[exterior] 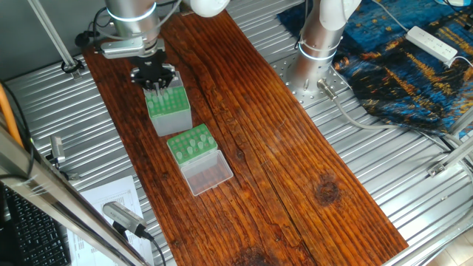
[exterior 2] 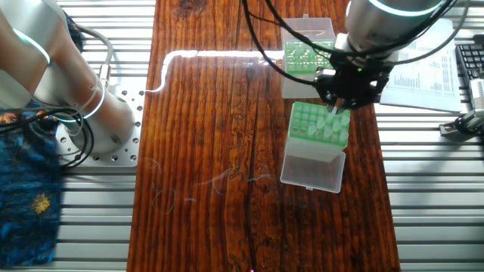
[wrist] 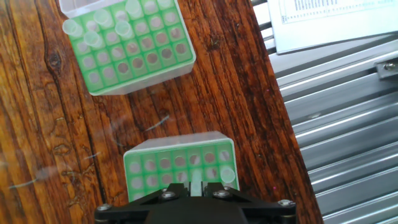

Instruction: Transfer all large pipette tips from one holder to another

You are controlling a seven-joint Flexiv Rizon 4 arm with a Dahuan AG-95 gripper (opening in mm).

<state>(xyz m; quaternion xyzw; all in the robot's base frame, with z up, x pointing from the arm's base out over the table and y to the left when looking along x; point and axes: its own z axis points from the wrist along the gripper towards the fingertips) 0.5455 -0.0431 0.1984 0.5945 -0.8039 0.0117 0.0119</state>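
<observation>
Hand view shows the end effector (wrist: 196, 190) pinching one tip (wrist: 196, 182) above the tall holder (wrist: 180, 167); lift straight before heading to the low rack (wrist: 127, 46).

glossy dark wood board (exterior: 273, 140), ribbed bare-metal table (exterior: 384, 170), green plastic holder (wrist: 180, 165), translucent plastic tips (wrist: 102, 22), white paper sheet (wrist: 336, 22)

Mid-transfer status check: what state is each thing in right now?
Two-finger gripper: shut on a pale translucent pipette tip, over the taller box.
Taller grey-sided box with green top plate: most holes empty, several tips standing.
Low green rack: several tips seated near the lid.
Clear hinged lid: open.
</observation>
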